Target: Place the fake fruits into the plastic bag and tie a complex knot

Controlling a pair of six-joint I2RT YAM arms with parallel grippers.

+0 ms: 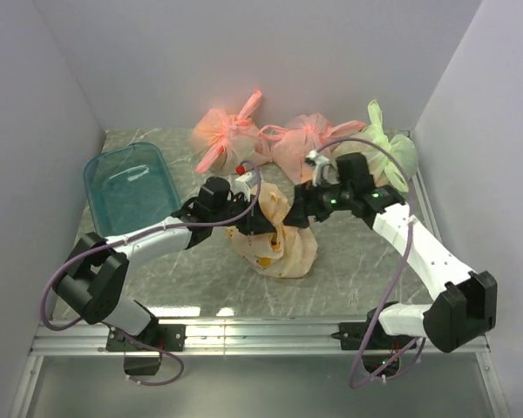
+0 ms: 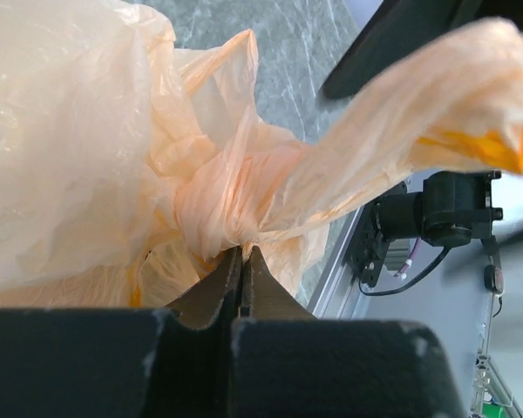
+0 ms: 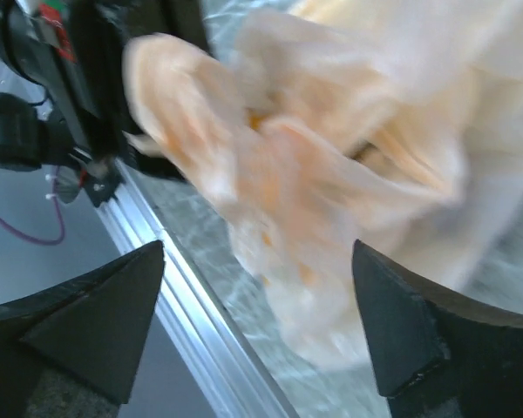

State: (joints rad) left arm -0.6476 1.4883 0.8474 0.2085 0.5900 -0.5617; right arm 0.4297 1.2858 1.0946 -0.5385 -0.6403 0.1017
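Observation:
The pale orange plastic bag (image 1: 275,242) with yellow prints lies bunched in the middle of the table. My left gripper (image 1: 251,218) is at its left top. In the left wrist view it (image 2: 241,252) is shut, its tips pinching the plastic at a twisted knot (image 2: 218,205), and a bag handle (image 2: 436,96) stretches up to the right. My right gripper (image 1: 296,212) is at the bag's right top. In the right wrist view it (image 3: 257,322) is open and empty, with the blurred bag (image 3: 331,174) just beyond its tips. No fake fruits show clearly; the bag hides its contents.
A teal bin (image 1: 126,185) stands at the back left. Two pink knotted bags (image 1: 227,131) (image 1: 301,144) and a light green bag (image 1: 390,150) lie along the back wall. A small red thing (image 1: 241,167) sits behind my left gripper. An aluminium rail (image 1: 261,335) runs along the near edge.

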